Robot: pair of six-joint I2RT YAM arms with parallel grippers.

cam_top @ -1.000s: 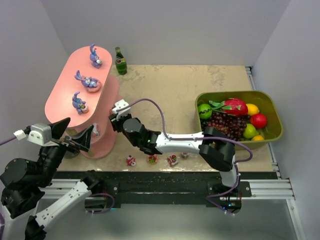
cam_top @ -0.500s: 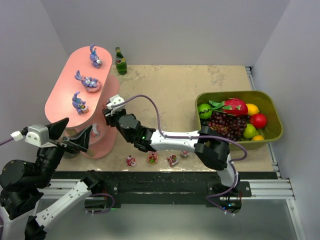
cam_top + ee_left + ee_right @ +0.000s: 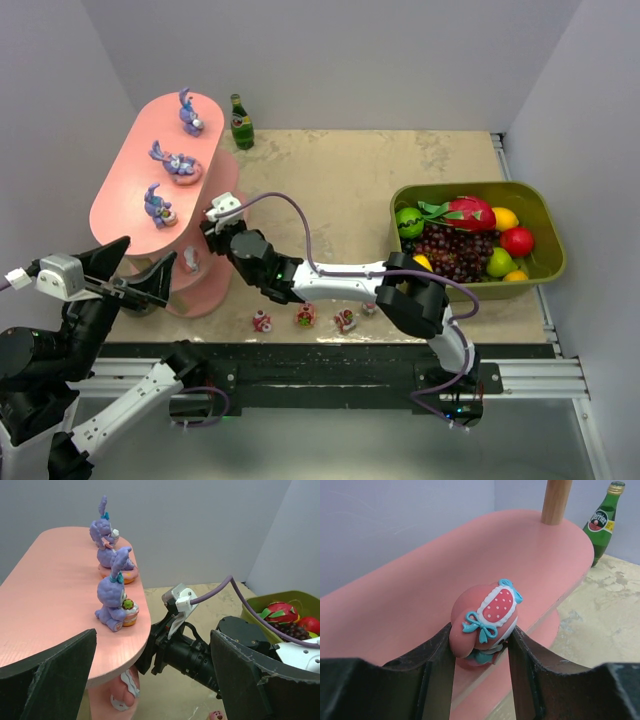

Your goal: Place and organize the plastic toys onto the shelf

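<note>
The salmon-pink shelf (image 3: 125, 210) stands at the left, with three purple bunny toys (image 3: 175, 163) in a row on its top tier (image 3: 55, 580). My right gripper (image 3: 480, 635) is shut on a pink toy (image 3: 487, 617) that has a red dotted patch and teal bows. It holds the toy at the rim of a lower tier (image 3: 420, 595). From above, that gripper (image 3: 212, 238) reaches under the top tier. My left gripper (image 3: 135, 270) stands open beside the shelf's near end, holding nothing. A white-and-pink toy (image 3: 190, 262) stands on a low tier. Several small toys (image 3: 305, 317) lie on the table's near edge.
A green bottle (image 3: 241, 122) stands behind the shelf. An olive-green tub (image 3: 545, 215) of fake fruit sits at the right. A wooden post (image 3: 556, 500) rises from the lower tier. The right arm (image 3: 200, 655) stays to the right of the left gripper.
My right arm has stretched further left, carrying the pink toy in under the shelf's top tier. The left gripper has drawn back a little to the left, still open.
</note>
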